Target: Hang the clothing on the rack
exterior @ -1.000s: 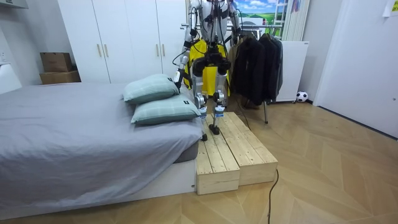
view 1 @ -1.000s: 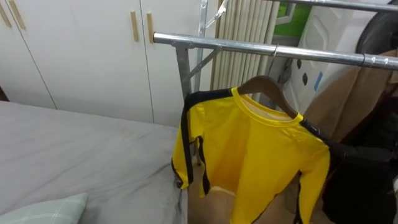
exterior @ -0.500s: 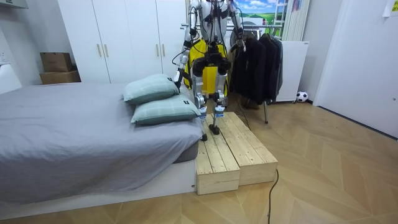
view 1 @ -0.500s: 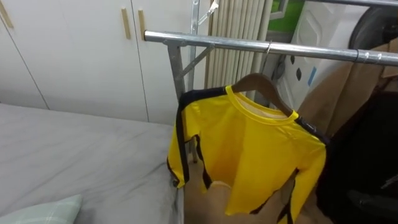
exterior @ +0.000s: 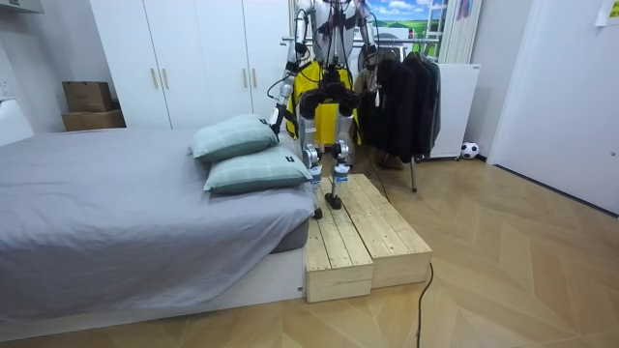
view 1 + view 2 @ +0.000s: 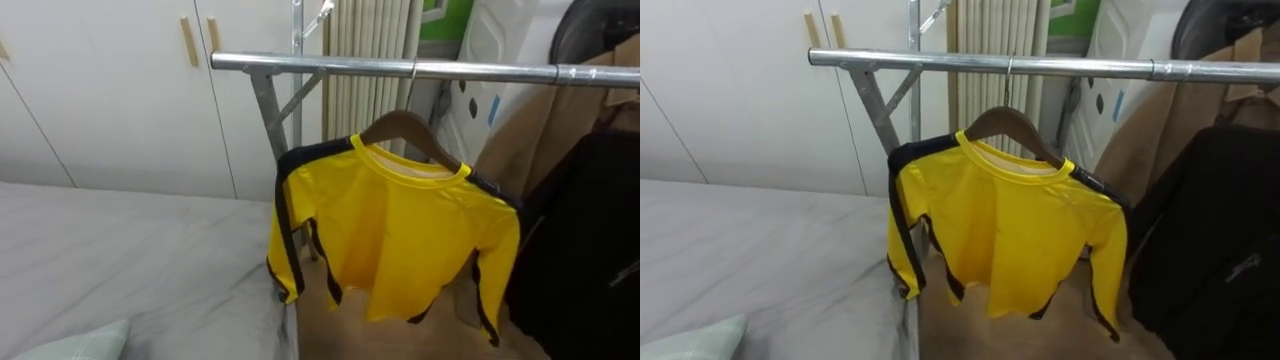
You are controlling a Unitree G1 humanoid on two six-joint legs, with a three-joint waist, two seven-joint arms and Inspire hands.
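Left eye view: the yellow shirt [image 6: 400,235] with dark trim hung on a wooden hanger [image 6: 405,128], hooked over the metal rail [image 6: 330,67] that ran across the top of the frame. It hung free at centre. Dark clothes [image 6: 585,230] hung just beside it at the right edge, the grey bed [image 6: 120,260] lay lower left, and a pale green pillow [image 6: 70,345] sat in the bottom left corner.

Room view: I stood on a wooden platform [image 5: 372,237] at the bedside, facing the rack near top centre. The shirt showed yellow in front of my body. My left hand [image 5: 278,118] was low, to the room view's left of the shirt. My right hand [image 5: 373,72] was higher, against the dark clothes. Both hands were open; I could not tell whether either hand touched the shirt.
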